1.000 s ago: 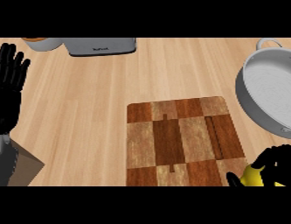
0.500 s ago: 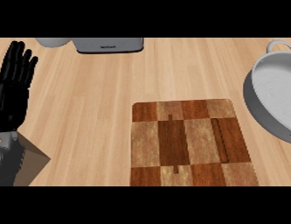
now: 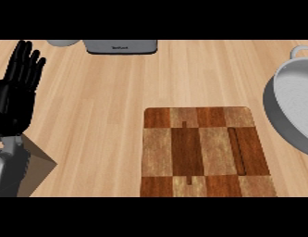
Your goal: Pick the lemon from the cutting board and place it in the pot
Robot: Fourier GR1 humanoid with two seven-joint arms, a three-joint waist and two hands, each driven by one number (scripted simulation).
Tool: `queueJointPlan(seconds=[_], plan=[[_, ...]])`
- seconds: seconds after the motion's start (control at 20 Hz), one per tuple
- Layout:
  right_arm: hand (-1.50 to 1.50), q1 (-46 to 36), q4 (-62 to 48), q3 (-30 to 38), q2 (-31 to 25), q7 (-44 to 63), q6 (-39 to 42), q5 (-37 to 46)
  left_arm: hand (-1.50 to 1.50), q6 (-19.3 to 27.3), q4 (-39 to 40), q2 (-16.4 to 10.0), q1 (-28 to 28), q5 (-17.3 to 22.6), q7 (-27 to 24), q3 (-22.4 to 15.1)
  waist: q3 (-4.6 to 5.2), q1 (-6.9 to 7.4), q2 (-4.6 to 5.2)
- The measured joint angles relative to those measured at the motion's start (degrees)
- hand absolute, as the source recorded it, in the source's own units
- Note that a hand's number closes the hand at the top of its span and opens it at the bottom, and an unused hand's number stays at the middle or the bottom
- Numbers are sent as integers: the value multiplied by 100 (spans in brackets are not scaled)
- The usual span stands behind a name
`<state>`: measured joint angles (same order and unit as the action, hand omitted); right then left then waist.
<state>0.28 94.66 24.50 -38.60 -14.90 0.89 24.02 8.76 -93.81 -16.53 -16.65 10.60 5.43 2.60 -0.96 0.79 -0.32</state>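
Note:
A brown checkered cutting board [image 3: 204, 150] lies low in the middle of the wooden counter, with nothing on it. The lemon shows nowhere in the head view. The grey pot [image 3: 303, 111] with its white inside sits at the right edge, partly cut off, and what shows of its inside holds nothing. My left hand [image 3: 13, 92] rests open at the left edge, fingers straight and pointing up. My right hand is out of view.
A grey appliance [image 3: 120, 46] and a pale round object [image 3: 64, 42] stand at the counter's far edge. A brown box corner [image 3: 37, 164] shows beside my left forearm at the lower left.
My right hand, seen a second ago at the lower right shut on the yellow lemon, has left the view with it. The view has shifted, so board and pot sit further right.

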Motion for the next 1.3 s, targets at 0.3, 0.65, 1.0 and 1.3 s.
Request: queueJointPlan(seconds=[0.3,0.65,1.0,1.3], plan=[[150,-826,-1860,-53,-238,-1017,-195,184,0,-5,86,58,-79,-98,-82,-23,-1,42,2],[150,-1781,-3735,-391,-349,-1568,-497,736,0,-36,149,114,-158,-171,-134,-61,-5,117,19],[-150,-2475,-5230,-647,-352,-1812,312,745,0,-67,199,151,-227,-146,-103,-26,-8,148,30],[-150,-2969,-5995,-663,-232,-2670,534,654,0,-130,194,165,-159,-147,-158,2,-18,109,8]])
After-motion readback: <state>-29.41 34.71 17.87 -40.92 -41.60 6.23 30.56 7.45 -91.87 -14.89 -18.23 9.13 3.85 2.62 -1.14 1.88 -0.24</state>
